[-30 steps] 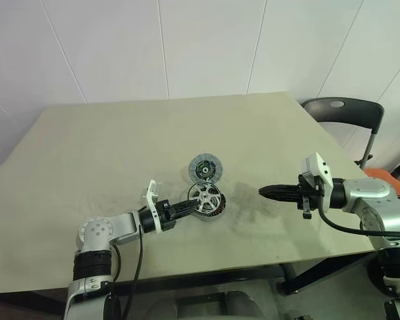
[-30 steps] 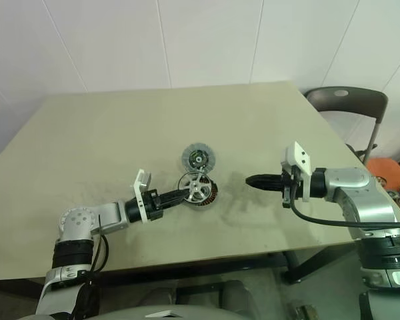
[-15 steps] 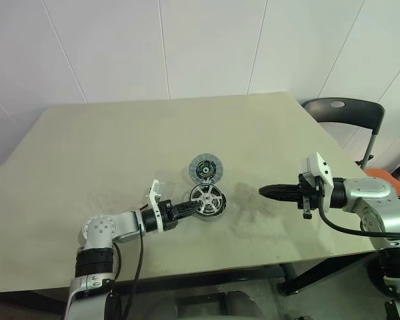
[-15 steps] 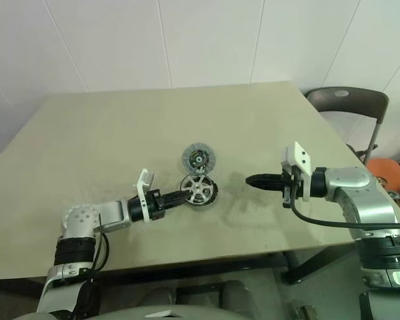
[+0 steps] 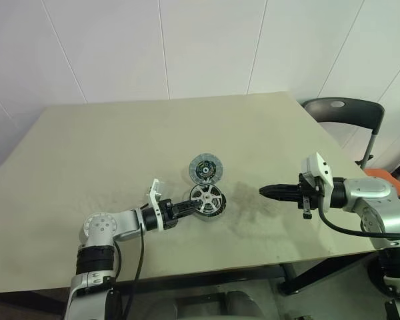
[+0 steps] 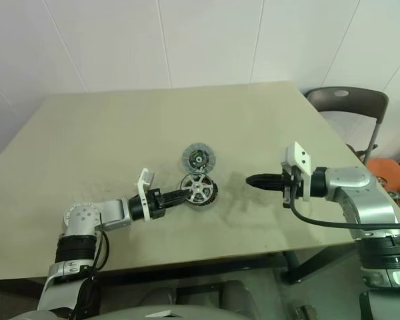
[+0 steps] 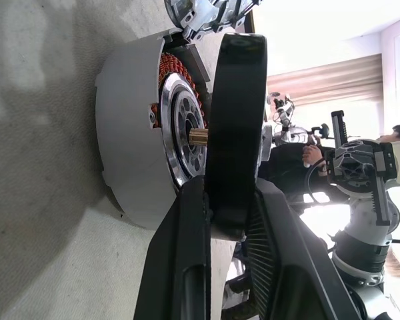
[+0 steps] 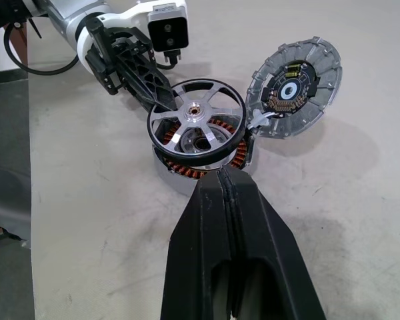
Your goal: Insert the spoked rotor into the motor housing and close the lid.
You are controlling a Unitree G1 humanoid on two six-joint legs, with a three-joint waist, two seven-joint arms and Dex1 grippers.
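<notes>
The motor housing [image 8: 199, 165], with copper windings, sits mid-table. The spoked rotor [image 8: 196, 117] hovers just above its opening, slightly tilted, its shaft bridging the gap, as the left wrist view shows between the rotor's rim [image 7: 237, 113] and the housing [image 7: 130, 147]. My left gripper [image 5: 189, 206] is shut on the rotor's dark rim from the near-left side. The grey-blue lid [image 5: 204, 168] leans open at the housing's far edge. My right gripper [image 5: 269, 192] is shut and empty, hovering to the right of the housing and pointing at it.
The tan table [image 5: 107, 147] has open surface all around the parts. A dark chair [image 5: 340, 110] stands beyond the right corner. The table's front edge runs close under both arms.
The rotor sits a little more squarely over the housing than a second ago. The right arm has not moved.
</notes>
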